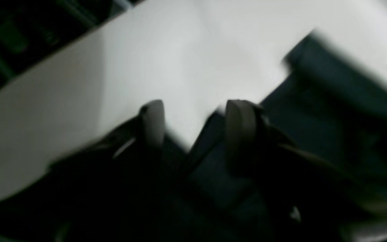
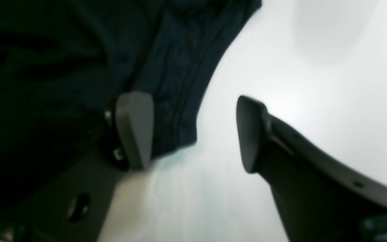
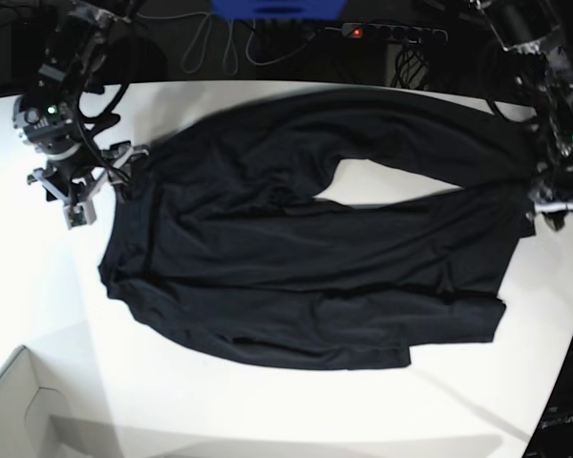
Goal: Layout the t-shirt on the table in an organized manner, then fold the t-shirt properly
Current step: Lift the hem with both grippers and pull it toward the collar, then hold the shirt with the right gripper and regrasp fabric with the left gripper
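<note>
The black t-shirt (image 3: 306, 258), thin, soft and rumpled into long folds, lies spread wide across the smooth white bench (image 3: 267, 410). The right end effector (image 2: 193, 134) stands with fingers well apart over the shirt's edge, gripping nothing. The left end effector (image 1: 193, 127) is parted too, blurred, at the opposite edge; a white box corner (image 3: 19, 410) sits across the bench from it.

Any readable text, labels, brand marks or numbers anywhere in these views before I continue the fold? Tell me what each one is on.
None can be read.
t-shirt: plain black, no print or tag text showing.
table: bare white, no markings.
white box corner: no label visible.
power strip at the far edge: only a red light shows; any lettering is too small to read.
Both wrist views are too blurred to show text.
</note>
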Robot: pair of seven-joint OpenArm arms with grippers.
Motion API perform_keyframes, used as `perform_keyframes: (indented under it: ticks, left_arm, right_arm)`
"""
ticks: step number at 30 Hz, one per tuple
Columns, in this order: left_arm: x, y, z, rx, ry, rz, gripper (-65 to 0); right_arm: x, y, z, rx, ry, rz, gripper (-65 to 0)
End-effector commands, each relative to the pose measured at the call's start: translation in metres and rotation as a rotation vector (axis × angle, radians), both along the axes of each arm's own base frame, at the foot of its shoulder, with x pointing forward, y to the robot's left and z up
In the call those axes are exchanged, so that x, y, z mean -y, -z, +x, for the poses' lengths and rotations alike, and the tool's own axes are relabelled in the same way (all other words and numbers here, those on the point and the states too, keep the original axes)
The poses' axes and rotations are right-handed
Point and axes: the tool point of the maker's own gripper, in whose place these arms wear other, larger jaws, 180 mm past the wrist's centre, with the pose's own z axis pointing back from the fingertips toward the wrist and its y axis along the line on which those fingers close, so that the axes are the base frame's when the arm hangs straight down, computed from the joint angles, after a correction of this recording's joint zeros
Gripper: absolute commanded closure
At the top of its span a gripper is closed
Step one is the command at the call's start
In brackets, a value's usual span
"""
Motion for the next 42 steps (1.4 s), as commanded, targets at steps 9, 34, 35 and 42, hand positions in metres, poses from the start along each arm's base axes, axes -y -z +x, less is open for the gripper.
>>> perform_keyframes:
  ticks: [9,34,35,42]
  left_arm:
    - [0.001,0.022,-0.012,-0.038,-0.011,-0.023,-28.8]
    - [0.039,-0.004,0.024,0.035,0.104,-0.004,-0.1]
    - [0.040,-0.011,0.027,0.052,0.110,0.005,0.0]
    - [0.045,-0.070,0.068,0.207,0.124,0.042,0.0]
  right_arm:
    - [-0.004,0.009,-0.004,-0.008,-0.003,0.034,-39.6]
    - [-0.001,0.038,-0.012,-0.086,0.005,0.066,-39.5]
    - [-0.001,0.038,-0.012,-0.086,0.005,0.066,-39.5]
    - [0.000,0.034,-0.005,-0.070,0.005,0.065,-39.5]
